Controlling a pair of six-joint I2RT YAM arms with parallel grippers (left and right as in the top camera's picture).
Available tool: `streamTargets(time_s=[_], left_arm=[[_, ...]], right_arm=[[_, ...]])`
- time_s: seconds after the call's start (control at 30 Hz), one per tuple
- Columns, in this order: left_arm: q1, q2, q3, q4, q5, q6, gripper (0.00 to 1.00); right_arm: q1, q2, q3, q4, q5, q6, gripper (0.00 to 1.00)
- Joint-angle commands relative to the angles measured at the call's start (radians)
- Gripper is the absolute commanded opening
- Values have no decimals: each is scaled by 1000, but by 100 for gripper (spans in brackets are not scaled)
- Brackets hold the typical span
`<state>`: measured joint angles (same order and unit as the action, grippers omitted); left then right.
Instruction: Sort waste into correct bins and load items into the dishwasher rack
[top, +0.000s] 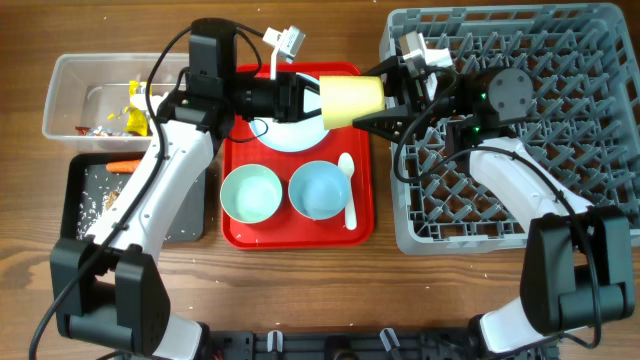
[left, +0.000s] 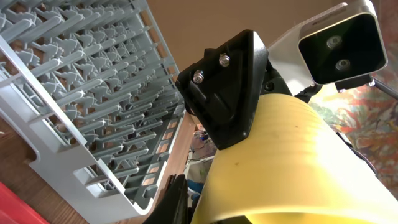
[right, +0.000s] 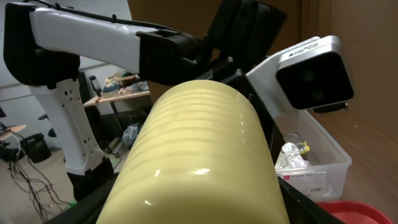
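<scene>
Yellow cup (top: 345, 100) lies sideways above the red tray (top: 297, 228). Right gripper (top: 368, 97) jaws are clamped across it. Left gripper (top: 308, 96) meets the opposite end; its jaws are nearly shut.

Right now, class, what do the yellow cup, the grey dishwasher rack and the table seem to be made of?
Yellow cup: likely plastic, smooth and glossy, with ribbed rings and a light glint.
Dishwasher rack: moulded grey plastic, matt, with uniform pegs and grid.
Table: wood or wood-look laminate, showing brown grain; which one is unclear.
</scene>
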<state>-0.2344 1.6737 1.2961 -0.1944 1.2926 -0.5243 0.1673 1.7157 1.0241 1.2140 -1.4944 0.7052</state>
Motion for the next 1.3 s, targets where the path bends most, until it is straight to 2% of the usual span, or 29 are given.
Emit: streamTargets(time_s=[0.0,0.47,0.6,0.67,0.7,0.77,0.93,1.0,1.13,1.27], left_arm=[[31,15,4,-5,-169,-3,10],[79,15,4,-34,-248,-3,9],[79,15,4,-60,-275,-2,4],[80,15,4,-69,-324,-3,4],[82,15,4,-90,-401,-2,4],[82,15,4,-158,-540,-2,4],[82,15,4,-348,-755,69,4],[81,15,4,-416,-853,69,4],[81,15,4,-470,-932,77,4],[82,2,4,-475,-941,77,4]], right_arm=[[9,-18,18,28,-100,29,36],[-94,-18,20,32,-77,189,33],[-114,-18,19,24,-77,221,33],[-117,-18,19,-22,-77,222,33],[-116,-18,19,-68,-77,213,33],[-116,-18,15,-206,-76,144,38],[-125,-18,15,-565,-70,-67,51],[-132,-17,15,-645,-69,-112,53],[-134,-18,14,-668,-66,-129,54],[-135,-18,14,-708,-68,-131,54]])
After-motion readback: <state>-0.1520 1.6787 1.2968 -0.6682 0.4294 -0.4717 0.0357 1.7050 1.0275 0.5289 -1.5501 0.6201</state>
